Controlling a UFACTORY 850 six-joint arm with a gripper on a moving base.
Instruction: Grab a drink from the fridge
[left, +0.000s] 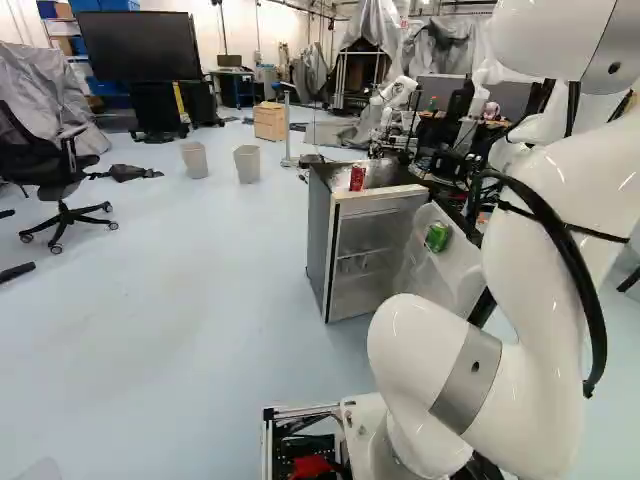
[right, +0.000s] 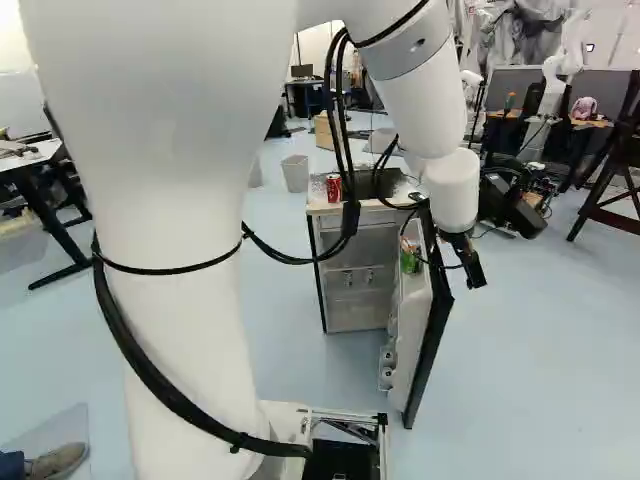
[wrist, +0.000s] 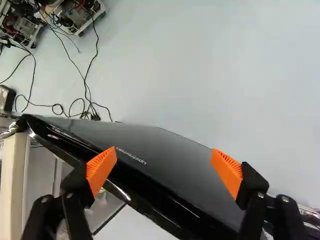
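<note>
1. Fridge (left: 320, 238) stands ahead of the base, its door (right: 436, 335) swung open; a red can (left: 357, 178) is on top.
2. Two bins (left: 194, 160) (left: 248, 164) stand beyond it, well apart from it, near a wooden box (left: 270, 121); an office chair (left: 52, 170) is at the left of the left base view.
3. Black door edge and dark outer face lie under the gripper (right: 475, 277), in the way of the shelves.
4. Green can (left: 438, 236) sits at the door's inner side, the gripper towards its outer side.
5. Jaws are spread wide, gripping nothing.
</note>
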